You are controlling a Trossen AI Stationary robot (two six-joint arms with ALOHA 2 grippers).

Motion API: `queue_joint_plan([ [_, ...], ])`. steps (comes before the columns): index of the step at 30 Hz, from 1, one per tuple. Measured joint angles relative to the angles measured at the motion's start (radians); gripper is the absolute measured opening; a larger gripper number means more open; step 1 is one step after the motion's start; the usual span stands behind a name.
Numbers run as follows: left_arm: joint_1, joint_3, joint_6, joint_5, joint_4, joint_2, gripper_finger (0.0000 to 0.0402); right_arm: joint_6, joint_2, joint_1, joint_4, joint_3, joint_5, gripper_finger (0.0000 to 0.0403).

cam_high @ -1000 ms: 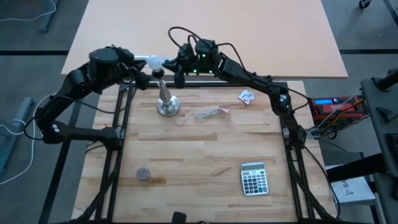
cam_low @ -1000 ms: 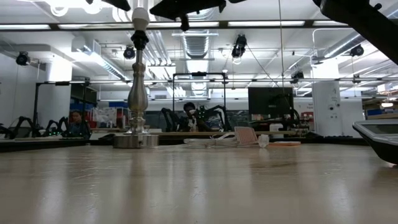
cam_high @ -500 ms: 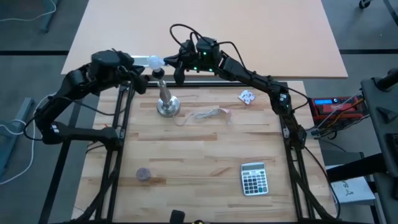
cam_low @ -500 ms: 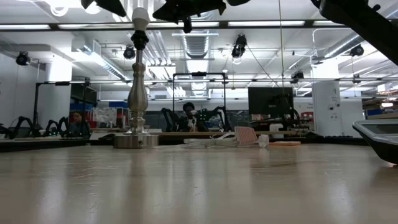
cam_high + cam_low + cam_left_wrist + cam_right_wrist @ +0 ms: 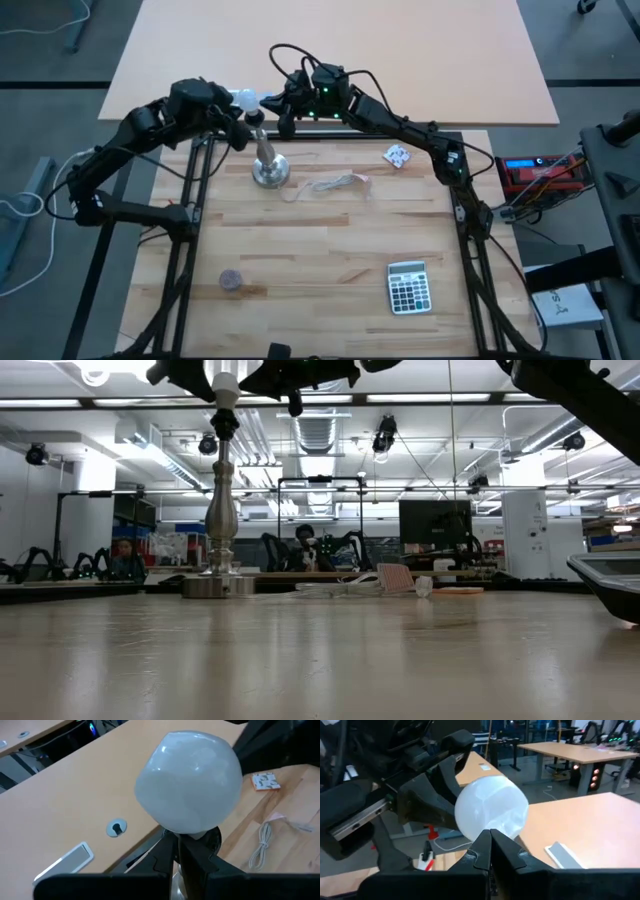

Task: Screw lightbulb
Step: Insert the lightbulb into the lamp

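A: The left gripper is shut beside the lightbulb, up at the far left of the wooden table, right over the top of the silver stand. In its own wrist view the white globe fills the space just past its dark fingers.

B: And the right gripper?

A: Pinched fully together, holding nothing, just to the right of the bulb. Its wrist view looks past its closed tips straight at the lightbulb and the left gripper's jaws beside it.

B: So how far along is the screwing?

A: I'd judge the bulb has been brought to the socket, but I cannot tell whether the threads have caught. The low view shows a pale collar at the stand's top, with the dark grippers cut off above it; the globe itself sits out of that picture. Seating it and turning it home look to be what's left.

B: What does the overhead give you that the wrists don't?

A: The layout: both arms meeting over the stand, its cord trailing right, a patterned paper scrap further right, a calculator near right and a small round disc near left. The wrists give the fingers up close; the low view also shows the stand upright.
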Motion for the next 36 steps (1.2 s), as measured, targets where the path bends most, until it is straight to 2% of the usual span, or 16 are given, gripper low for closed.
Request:
queue_joint_plan([
  [9, 0.003, -0.001, -0.017, -0.025, 0.028, -0.019, 0.0020, -0.002, 0.002, 0.019, -0.002, 0.000, -0.068, 0.0000],
  [18, 0.003, -0.001, -0.073, -0.034, 0.043, -0.046, 0.0020, -0.009, -0.004, 0.004, -0.006, -0.002, -0.052, 0.0000],
  [30, 0.003, 0.000, -0.145, -0.023, 0.052, -0.156, 0.0020, 0.042, -0.017, -0.045, -0.012, 0.002, -0.026, 0.0000],
  [36, 0.003, 0.000, -0.157, -0.022, 0.054, -0.150, 0.0020, 0.061, -0.017, -0.050, -0.023, 0.002, -0.026, 0.0000],
])
